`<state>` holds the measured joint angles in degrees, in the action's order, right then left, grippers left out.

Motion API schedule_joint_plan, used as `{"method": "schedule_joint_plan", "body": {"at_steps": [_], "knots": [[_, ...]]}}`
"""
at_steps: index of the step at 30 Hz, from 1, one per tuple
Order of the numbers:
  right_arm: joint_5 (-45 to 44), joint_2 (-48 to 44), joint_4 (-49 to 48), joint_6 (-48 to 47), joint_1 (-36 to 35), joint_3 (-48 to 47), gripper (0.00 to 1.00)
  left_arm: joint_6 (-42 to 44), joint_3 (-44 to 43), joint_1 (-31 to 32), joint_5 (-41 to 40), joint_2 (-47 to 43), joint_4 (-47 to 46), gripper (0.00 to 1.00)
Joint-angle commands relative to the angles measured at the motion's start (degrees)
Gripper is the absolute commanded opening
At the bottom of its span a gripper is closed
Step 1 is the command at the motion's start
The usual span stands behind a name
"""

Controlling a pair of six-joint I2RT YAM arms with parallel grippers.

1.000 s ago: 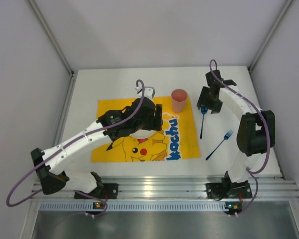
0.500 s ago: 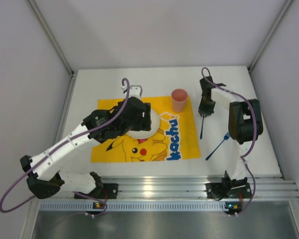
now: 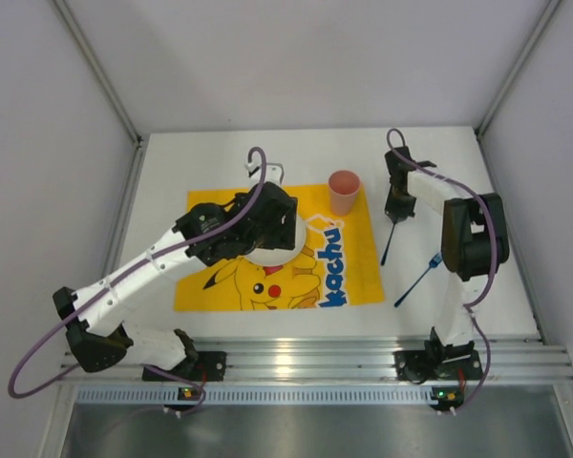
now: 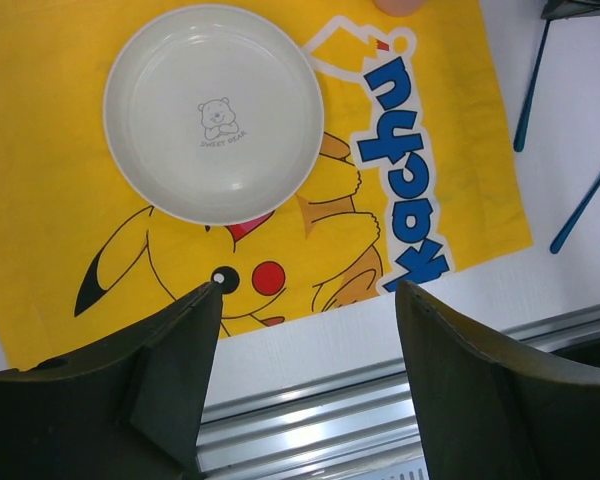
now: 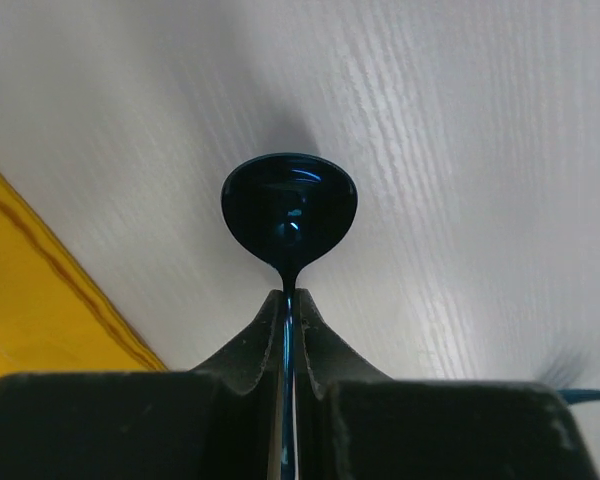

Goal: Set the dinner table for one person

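My right gripper [image 5: 292,300] is pinched tight on the blue spoon [image 5: 290,205], the pads meeting on the thin neck just below the bowl. My left gripper [image 4: 308,300] hangs wide apart with nothing in it, above the near part of the yellow mat [image 4: 40,150].

The dinner table [image 3: 172,162] is the white top under everything, stretching from my bases to the far wall. It is rigid and flat, and I judge it smooth enough that cutlery will skate on it if I push rather than lift.

The spoon looks light, stiff and glossy, so probably slippery. Held this close to the bowl, the long handle trails toward the near side and may swing or twist in the grip. A hold nearer the middle of the handle would balance better, but it lies low on the table there. I cannot tell whether the spoon is clear of the surface yet.

The blue fork [image 3: 420,278] lies on bare table to the near right of the spoon, apart from it and slanted. It should handle the same way: thin, flat to the table, best taken across the handle.

The white plate [image 4: 213,112] sits on the far middle of the mat and holds nothing; only a small bear print marks its centre. The pink cup [image 3: 344,192] stands upright at the mat's far right corner, and I see nothing inside it. Both look light, and the cup would tip easily if knocked.
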<state>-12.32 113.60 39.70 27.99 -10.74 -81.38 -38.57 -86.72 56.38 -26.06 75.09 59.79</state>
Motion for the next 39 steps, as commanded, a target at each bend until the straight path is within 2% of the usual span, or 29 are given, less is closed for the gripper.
{"method": "schedule_joint_plan", "body": {"at_steps": [1, 4, 7, 12, 17, 21, 24, 29, 39], "knots": [[-7.0, -9.6, 4.6, -2.0, -0.6, -3.1, 0.00, 1.8, -2.7, 0.0, -0.5, 2.3, -2.3, 0.75], [-10.0, -15.3, 9.0, -3.4, -2.7, -6.1, 0.00, 1.5, -2.6, 0.0, 0.7, 2.8, -4.4, 0.75], [-8.7, -19.1, 13.4, -3.6, -4.8, -9.7, 0.00, 1.3, -1.8, 0.0, 1.4, 2.8, -6.3, 0.75], [-5.3, -23.1, 18.0, -1.3, -14.6, -12.2, 0.00, 1.4, -2.2, -0.2, -1.2, 2.4, -6.3, 0.76], [-1.7, -26.8, 14.0, 4.1, -27.3, -5.7, 0.00, -0.8, -2.7, -1.6, -5.1, -1.4, -4.2, 0.77], [1.3, -27.5, 6.4, 5.9, -31.4, 1.6, 0.00, -2.4, -3.5, -1.8, -8.9, -4.3, -0.2, 0.77], [3.3, -26.7, -0.5, 5.3, -32.1, 6.7, 0.00, -4.3, -4.0, -1.9, -11.5, -6.6, 3.5, 0.77], [2.4, -19.8, -5.0, 4.3, -32.1, 6.1, 0.00, -8.1, -4.2, -1.9, -12.0, -10.2, 7.9, 0.79], [-7.6, -7.0, -2.1, 8.0, -32.0, -3.8, 0.00, -13.2, -7.1, -1.9, -11.9, -13.5, 15.6, 0.77]]}}
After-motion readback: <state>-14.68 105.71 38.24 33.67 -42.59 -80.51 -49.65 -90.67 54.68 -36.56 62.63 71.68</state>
